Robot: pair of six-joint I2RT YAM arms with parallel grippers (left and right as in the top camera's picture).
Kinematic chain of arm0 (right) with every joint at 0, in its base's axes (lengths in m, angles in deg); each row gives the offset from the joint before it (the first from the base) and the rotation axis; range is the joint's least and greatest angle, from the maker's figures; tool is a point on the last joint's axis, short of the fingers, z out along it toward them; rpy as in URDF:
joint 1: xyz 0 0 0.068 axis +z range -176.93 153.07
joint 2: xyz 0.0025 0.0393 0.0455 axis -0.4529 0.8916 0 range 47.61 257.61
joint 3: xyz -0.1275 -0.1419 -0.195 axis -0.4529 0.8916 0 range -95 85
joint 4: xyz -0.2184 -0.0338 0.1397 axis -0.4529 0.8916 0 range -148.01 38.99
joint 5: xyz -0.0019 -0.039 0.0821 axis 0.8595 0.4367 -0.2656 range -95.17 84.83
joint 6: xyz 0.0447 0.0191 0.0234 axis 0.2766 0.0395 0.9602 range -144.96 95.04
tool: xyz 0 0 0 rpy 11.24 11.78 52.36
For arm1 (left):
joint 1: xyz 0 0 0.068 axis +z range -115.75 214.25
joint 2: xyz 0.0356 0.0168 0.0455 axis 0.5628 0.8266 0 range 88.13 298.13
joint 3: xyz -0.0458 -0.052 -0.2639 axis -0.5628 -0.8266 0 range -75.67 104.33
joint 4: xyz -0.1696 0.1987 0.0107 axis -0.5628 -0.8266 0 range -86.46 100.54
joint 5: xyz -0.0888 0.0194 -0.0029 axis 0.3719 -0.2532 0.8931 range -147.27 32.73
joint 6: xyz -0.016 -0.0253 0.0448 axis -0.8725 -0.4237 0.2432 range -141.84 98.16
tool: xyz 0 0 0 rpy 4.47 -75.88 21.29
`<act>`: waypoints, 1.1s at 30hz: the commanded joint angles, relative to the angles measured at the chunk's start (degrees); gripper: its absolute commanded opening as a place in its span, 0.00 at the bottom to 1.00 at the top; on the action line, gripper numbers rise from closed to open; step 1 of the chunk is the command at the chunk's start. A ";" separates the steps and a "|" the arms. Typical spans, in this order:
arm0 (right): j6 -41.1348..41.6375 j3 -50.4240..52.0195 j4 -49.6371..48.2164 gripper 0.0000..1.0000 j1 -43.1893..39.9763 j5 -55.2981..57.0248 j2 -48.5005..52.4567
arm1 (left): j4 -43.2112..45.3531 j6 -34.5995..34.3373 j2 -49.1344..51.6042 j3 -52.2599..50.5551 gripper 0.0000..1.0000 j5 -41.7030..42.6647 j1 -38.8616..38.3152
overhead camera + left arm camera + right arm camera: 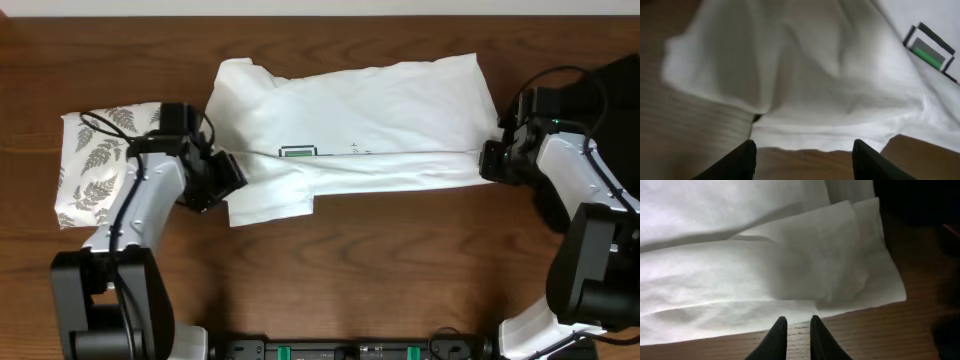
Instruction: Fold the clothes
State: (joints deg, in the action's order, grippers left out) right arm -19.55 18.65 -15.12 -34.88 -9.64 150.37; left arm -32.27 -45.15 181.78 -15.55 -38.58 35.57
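Looking down on a white T-shirt (830, 75), rumpled and filling most of the view, with a rounded fold at left. Green-and-dark pixel graphic (930, 50) at upper right. Brown wooden worktop (695, 140) at lower left and along the bottom. End effector (804, 147) spread wide, dark fingers (742, 162) at the bottom edge, nothing gripped, shirt edge just ahead.

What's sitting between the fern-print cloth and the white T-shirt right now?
Only the left gripper and its arm, above bare tabletop, as the overhead view shows.
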 commanded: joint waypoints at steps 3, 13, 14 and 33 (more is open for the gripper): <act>-0.33 0.13 0.31 0.15 0.85 -0.50 0.50 | 2.49 1.79 0.68 -1.46 0.62 -4.55 -1.09; -0.33 0.13 0.24 0.15 0.85 -0.50 0.50 | 5.16 1.79 0.70 -1.57 0.62 -6.49 -1.16; -0.33 0.13 0.24 0.15 0.85 -0.50 0.50 | 5.31 1.81 0.70 -1.60 0.62 -6.40 -1.16; -0.33 0.13 0.20 0.13 0.85 -0.48 0.50 | 10.34 5.31 6.23 -2.80 0.46 2.89 -1.16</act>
State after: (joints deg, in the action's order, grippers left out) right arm -19.55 18.65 -14.97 -34.88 -9.66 150.37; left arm -22.26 -42.27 187.83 -18.17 -39.21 34.46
